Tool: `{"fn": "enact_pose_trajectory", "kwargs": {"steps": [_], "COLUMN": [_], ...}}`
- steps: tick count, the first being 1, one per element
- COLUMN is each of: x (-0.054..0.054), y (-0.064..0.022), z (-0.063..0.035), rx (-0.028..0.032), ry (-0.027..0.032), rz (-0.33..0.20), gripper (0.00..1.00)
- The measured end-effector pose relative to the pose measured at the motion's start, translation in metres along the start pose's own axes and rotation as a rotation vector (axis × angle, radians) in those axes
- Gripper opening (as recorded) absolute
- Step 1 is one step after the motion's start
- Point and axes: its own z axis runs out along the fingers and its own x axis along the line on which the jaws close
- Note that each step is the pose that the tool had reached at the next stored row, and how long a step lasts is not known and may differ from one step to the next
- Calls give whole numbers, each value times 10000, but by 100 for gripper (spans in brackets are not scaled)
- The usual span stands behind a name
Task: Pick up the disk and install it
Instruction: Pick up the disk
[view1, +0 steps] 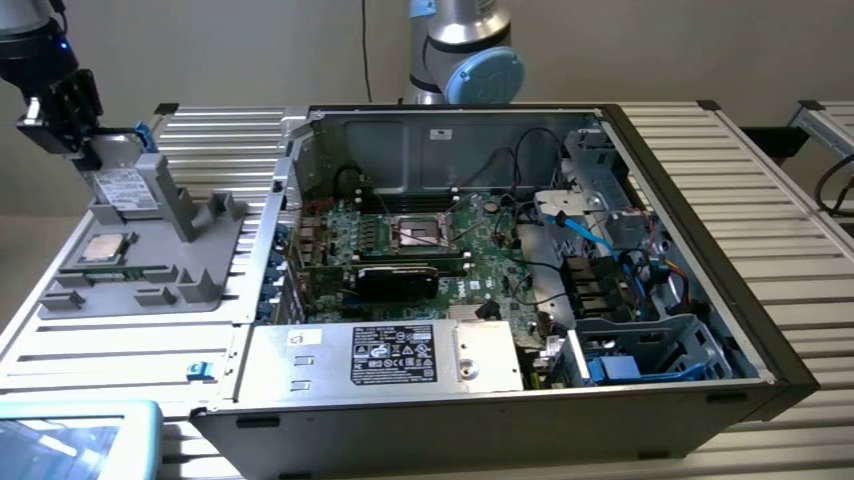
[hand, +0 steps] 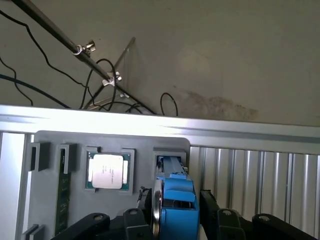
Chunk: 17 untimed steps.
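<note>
Between the spread jaws of the gripper (hand: 176, 212), the disk (hand: 157, 207) stands on edge in a slot of a grey moulded fixture (hand: 145, 145). Its blue plastic carrier frame (hand: 179, 192) faces the wrist camera. The jaws are open and flank the drive on both broad sides. A sliver of light on the carrier side suggests they are not yet clamped.

The drive looks like a stiff, dense metal slab with smooth, probably slippery faces, and it is likely sensitive to knocks. The firmest hold should be flat across the two broad faces, near the top edge. The thin blue plastic could flex if it took the squeeze.

Just beside the drive, a square silver CPU chip (hand: 107, 170) lies flat in its own pocket. A dark green circuit strip (hand: 62, 192) sits further along the fixture, and ribbed aluminium table slats (hand: 250, 175) run beyond it.

Well apart, on the exterior view's right, an open computer case (view1: 747, 330) shows a green motherboard (view1: 441, 250). A labelled silver box (view1: 400, 355) and a blue-grey drive cage (view1: 654, 345) sit inside it too. The arm's base (view1: 461, 60) rises behind the case.
</note>
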Motion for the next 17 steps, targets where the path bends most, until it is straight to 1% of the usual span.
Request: {"fn": "enact_pose_trajectory", "kwargs": {"steps": [1, 10, 11, 13, 14, 15, 17], "x": [2, 17, 17, 18, 18, 18, 17], "y": [0, 2, 2, 1, 1, 1, 1], "z": [-1, -1, -2, -1, -1, -2, -1], "rx": [-1, 6, 24, 128, 162, 184, 195], "ry": [1, 1, 3, 8, 10, 11, 12], "rz": [0, 1, 1, -2, -2, -1, 0], "gripper": [39, 38, 38, 38, 38, 38, 38]}}
